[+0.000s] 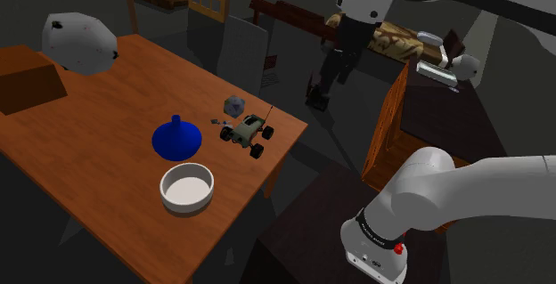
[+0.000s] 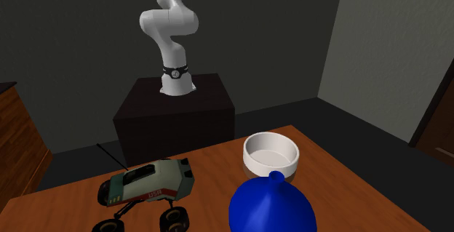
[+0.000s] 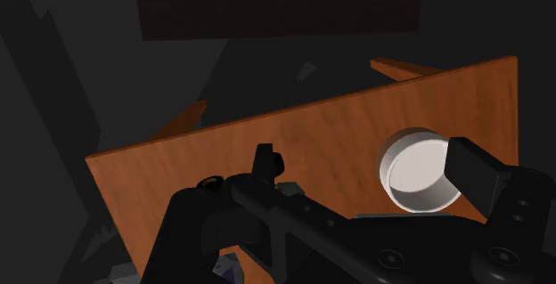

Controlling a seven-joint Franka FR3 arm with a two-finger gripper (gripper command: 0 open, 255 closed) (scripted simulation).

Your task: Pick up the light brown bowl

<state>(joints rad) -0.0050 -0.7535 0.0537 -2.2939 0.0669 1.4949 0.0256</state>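
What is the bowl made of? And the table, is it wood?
The bowl is drawn plain white, smooth and dull, with no pattern, so its material cannot be told. The table looks like wood: it is reddish brown with darker grain streaks and has a soft sheen.

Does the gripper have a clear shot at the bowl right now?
Likely yes: the white bowl stands upright, apart from the blue funnel and toy buggy, with nothing above it. The open gripper hangs beyond the table edge.

wooden table [image 1: 107, 86] — blue funnel [image 1: 175, 138] | toy rover [image 1: 249, 133] just beside | grey lump [image 1: 233, 105]
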